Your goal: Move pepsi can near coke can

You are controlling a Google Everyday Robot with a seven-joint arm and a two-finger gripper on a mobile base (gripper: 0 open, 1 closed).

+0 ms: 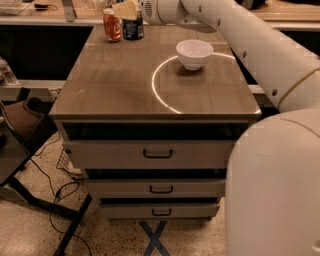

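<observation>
A brown counter (110, 85) with three drawers (158, 154) stands on a speckled floor (112, 235) bearing a blue tape cross (156, 240), a bright ring of light (154, 82) on its top and the tool (128, 12) over its far edge.

High camera looks down over cabinet (125, 85) to far-edge end effector (127, 11).

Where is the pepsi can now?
In the camera view, the dark blue aluminium pepsi can is held far left above the wooden cabinet top, just right of the red-orange aluminium coke can, the hand at its top.
</observation>
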